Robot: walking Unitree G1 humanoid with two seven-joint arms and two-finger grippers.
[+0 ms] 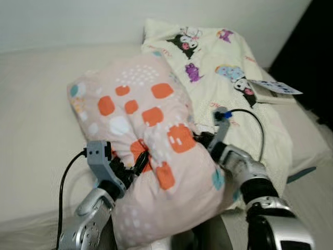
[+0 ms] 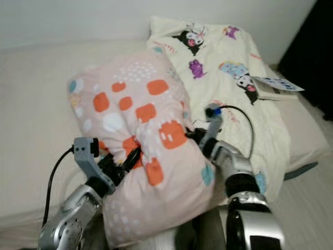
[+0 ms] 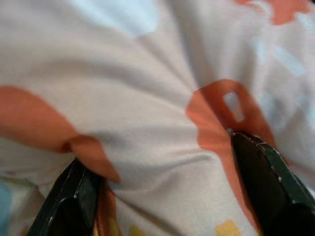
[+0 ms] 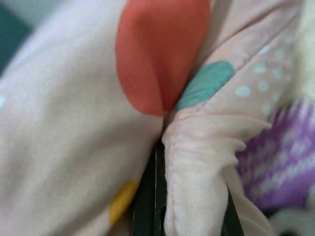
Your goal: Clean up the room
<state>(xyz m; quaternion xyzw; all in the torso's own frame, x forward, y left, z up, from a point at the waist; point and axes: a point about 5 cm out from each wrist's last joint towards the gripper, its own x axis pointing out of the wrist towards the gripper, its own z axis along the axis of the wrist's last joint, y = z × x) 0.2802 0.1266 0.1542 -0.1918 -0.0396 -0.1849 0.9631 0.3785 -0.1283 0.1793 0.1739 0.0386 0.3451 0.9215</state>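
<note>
A puffy pink pillow [image 1: 151, 151] with orange and white patches is held up over the near edge of the bed [image 1: 36, 130]. My left gripper [image 1: 136, 164] pinches its left side, the cloth bunched between the black fingers [image 3: 261, 172]. On the pillow's right side, my right gripper [image 1: 204, 139] is shut on a fold of the same cloth [image 4: 197, 162]. Behind it lies a cream blanket [image 1: 229, 78] printed with cartoon figures, flat on the bed.
A white wall [image 1: 78, 21] runs behind the bed. A small printed paper or book [image 1: 278, 88] rests at the bed's right side, by a dark gap [image 1: 312, 57]. Pale floor [image 1: 312, 198] shows at lower right. The cream sheet to the left is bare.
</note>
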